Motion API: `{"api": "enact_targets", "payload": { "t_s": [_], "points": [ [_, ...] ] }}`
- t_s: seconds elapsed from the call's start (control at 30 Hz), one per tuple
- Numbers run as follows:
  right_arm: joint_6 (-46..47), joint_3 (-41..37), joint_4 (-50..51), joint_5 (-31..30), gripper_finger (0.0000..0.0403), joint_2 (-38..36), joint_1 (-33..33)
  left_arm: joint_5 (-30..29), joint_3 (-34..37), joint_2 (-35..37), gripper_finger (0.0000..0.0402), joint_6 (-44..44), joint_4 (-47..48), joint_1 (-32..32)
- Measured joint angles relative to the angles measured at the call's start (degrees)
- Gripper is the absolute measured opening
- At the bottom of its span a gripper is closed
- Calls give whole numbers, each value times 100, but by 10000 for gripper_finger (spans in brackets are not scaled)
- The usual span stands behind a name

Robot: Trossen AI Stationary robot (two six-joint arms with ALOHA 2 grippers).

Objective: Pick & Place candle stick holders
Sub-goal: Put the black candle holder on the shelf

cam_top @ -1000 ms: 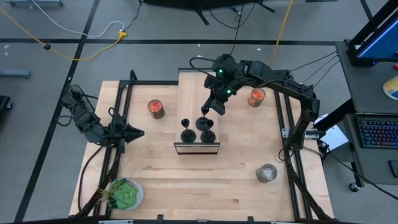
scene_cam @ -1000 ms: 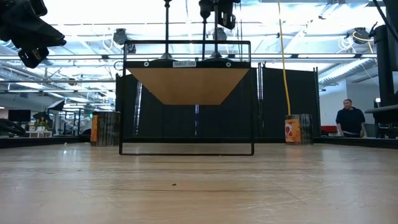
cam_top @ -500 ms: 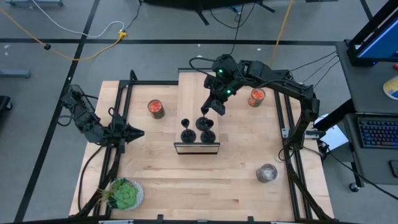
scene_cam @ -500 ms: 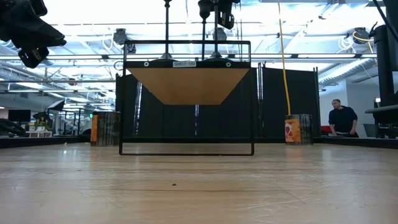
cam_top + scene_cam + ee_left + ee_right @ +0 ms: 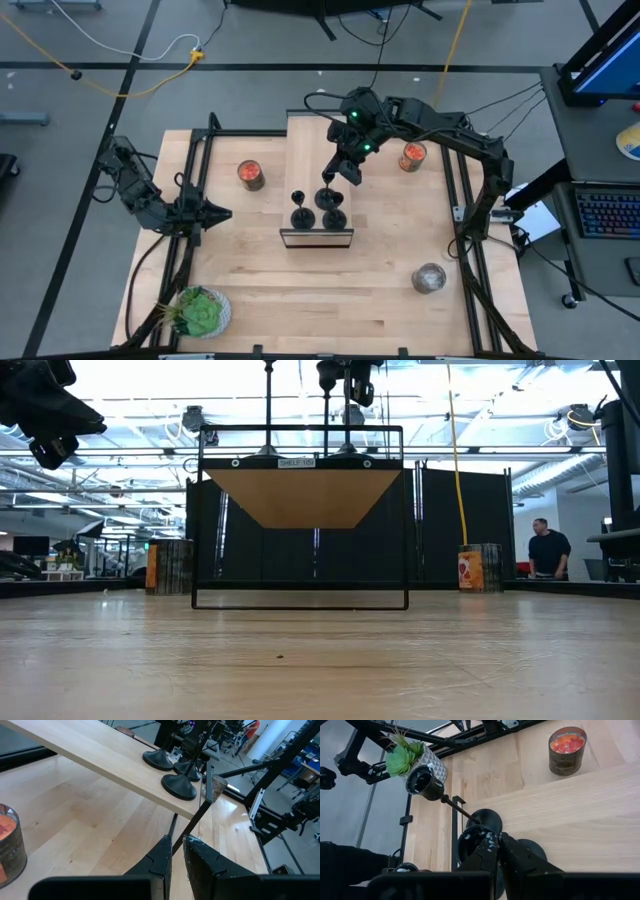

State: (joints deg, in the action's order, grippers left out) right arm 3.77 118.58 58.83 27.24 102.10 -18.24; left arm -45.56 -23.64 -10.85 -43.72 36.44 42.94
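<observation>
A raised wooden shelf (image 5: 318,160) on a thin black frame is seen at the middle of the worktop (image 5: 380,290), and it serves as the landmark here. Three black candle stick holders (image 5: 300,216) stand close together on the shelf's near end: one at the left, one at the right front (image 5: 335,219) and one just behind them (image 5: 326,198).

The right end effector (image 5: 338,176) is held directly above the rear holder; its fingers are closed on the cup top of that holder's thin stem, as the right wrist view (image 5: 481,838) shows. The base of the gripped holder cannot be told as resting on or lifted off the shelf.

The left end effector (image 5: 222,213) is kept to the left of the shelf, well apart from it, pointed toward the shelf's near corner; its fingers are nearly closed, with only a slim gap, and nothing is held.

A red-filled glass jar (image 5: 251,175) is set left of the shelf, another (image 5: 412,156) right of it. A clear jar (image 5: 429,278) and a potted succulent (image 5: 198,312) stand nearer the worktop's front.
</observation>
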Motion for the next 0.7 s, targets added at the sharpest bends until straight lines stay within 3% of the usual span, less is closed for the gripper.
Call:
{"api": "enact_targets", "payload": {
  "t_s": [0.4, 0.7],
  "points": [
    [-11, -2, 28, 140, 37, 2, -41, -2, 0, 0, 53, -2, 0, 0],
    [-89, -2, 92, 315, 5, 2, -120, -2, 0, 0, 53, 0, 0, 0]
  ]
}}
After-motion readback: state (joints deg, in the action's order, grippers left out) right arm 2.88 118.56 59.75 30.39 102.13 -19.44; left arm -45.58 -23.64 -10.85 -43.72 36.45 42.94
